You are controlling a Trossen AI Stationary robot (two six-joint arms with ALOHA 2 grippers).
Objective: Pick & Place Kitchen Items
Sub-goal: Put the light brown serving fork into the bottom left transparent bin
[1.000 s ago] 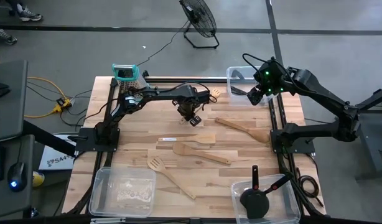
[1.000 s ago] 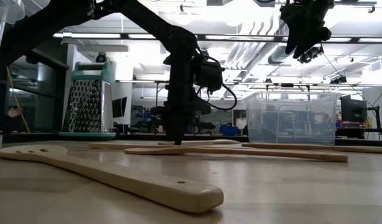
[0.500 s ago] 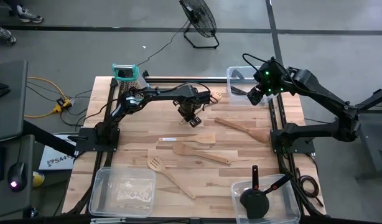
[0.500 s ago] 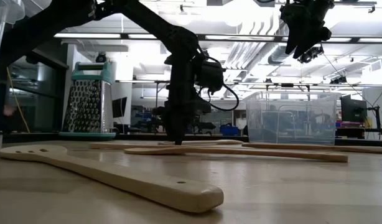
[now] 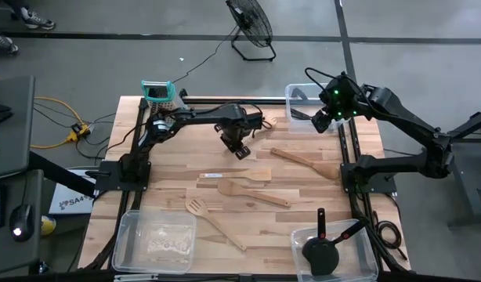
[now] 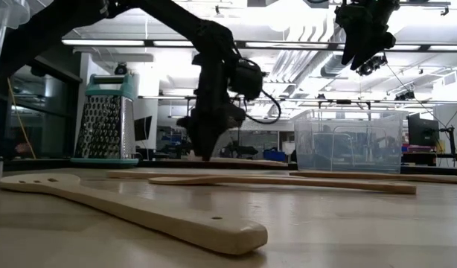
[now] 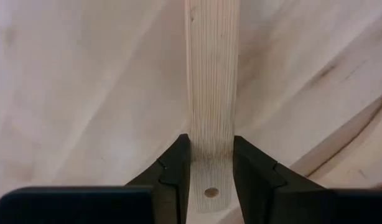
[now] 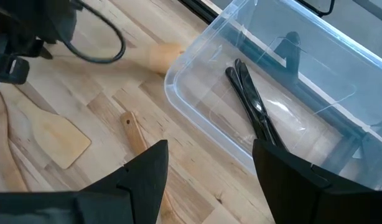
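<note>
Pale wooden utensil handle (image 7: 211, 124) is held just above counter near its far edge, left gripper's (image 5: 239, 147) fingers (image 7: 173, 171) clamped at its holed end. End grip: may pivot or slip while lifted. Right gripper (image 5: 323, 119) hovers open-fingered above clear bin (image 8: 272, 112) at far right corner.

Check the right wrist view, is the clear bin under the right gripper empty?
No, thin black-handled tools lie inside the clear bin.
</note>
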